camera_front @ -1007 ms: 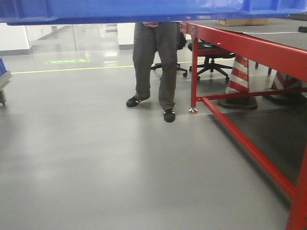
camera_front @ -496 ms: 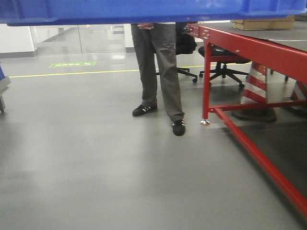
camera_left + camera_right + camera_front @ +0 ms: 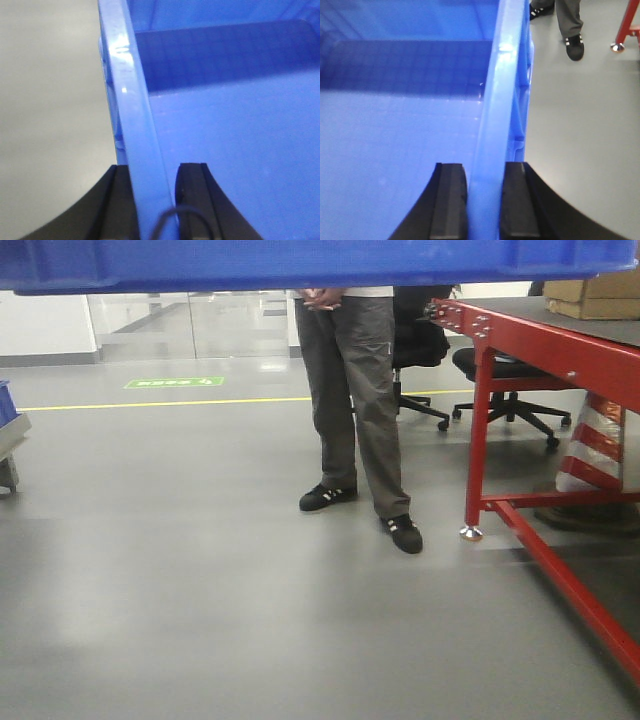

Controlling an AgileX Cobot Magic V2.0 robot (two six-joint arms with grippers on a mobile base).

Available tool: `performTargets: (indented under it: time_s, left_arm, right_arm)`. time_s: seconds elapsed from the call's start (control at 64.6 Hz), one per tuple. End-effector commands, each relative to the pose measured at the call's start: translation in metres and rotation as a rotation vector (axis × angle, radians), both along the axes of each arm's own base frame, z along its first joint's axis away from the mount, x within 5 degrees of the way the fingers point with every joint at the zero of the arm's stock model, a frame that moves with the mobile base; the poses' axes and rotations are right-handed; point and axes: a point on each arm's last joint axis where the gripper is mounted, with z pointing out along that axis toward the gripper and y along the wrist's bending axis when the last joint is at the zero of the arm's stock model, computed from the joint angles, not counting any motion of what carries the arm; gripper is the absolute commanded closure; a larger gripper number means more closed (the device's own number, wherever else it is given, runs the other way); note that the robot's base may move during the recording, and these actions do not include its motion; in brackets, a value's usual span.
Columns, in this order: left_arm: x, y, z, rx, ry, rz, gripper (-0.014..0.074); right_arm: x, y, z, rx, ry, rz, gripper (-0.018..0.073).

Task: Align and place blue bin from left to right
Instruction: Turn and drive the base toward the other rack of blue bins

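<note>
A: Where is the blue bin (image 3: 300, 260)?

B: Up off the floor (image 3: 200, 590). Its side runs across the whole top of the front view, just ahead of a standing person (image 3: 355, 410) (seen from the waist down only).

A: Anything in it?

B: Both wrist views show only its smooth bottom and the far inner wall in shadow.

A: And the arms?

B: The left gripper (image 3: 155, 167) straddles the bin's left rim. Its black fingers (image 3: 192, 200) pinch that thick rim, one inside the wall and one outside. The right gripper (image 3: 482, 167) does the same on the right rim, its fingers (image 3: 447, 200) pressed against both faces of the wall. Each wrist looks along its rim toward the far corner.

A: What is there room-wise?

B: Bare grey floor lies outside both rims. At the right a red-framed surface (image 3: 540, 340) carries a cardboard box (image 3: 590, 295) at its far end, with a striped cone (image 3: 595, 450) under it and an office chair (image 3: 510, 390) behind its leg. The person's shoes are near that leg.
</note>
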Motion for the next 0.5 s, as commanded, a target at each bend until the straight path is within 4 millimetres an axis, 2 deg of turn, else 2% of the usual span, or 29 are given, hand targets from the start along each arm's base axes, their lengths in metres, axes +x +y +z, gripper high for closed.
performTargets:
  time_s: [0.0, 0.48]
  left_arm:
    - [-0.0080, 0.0039, 0.0195, -0.014, -0.114, -0.001, 0.0708]
    - [-0.0080, 0.0041, 0.0195, -0.013, -0.114, 0.001, 0.0708]
  right_arm:
    - [-0.0076, -0.0033, 0.0194, 0.002, -0.125, -0.007, 0.0631]
    - [-0.0076, -0.0033, 0.0194, 0.002, -0.125, -0.007, 0.0631]
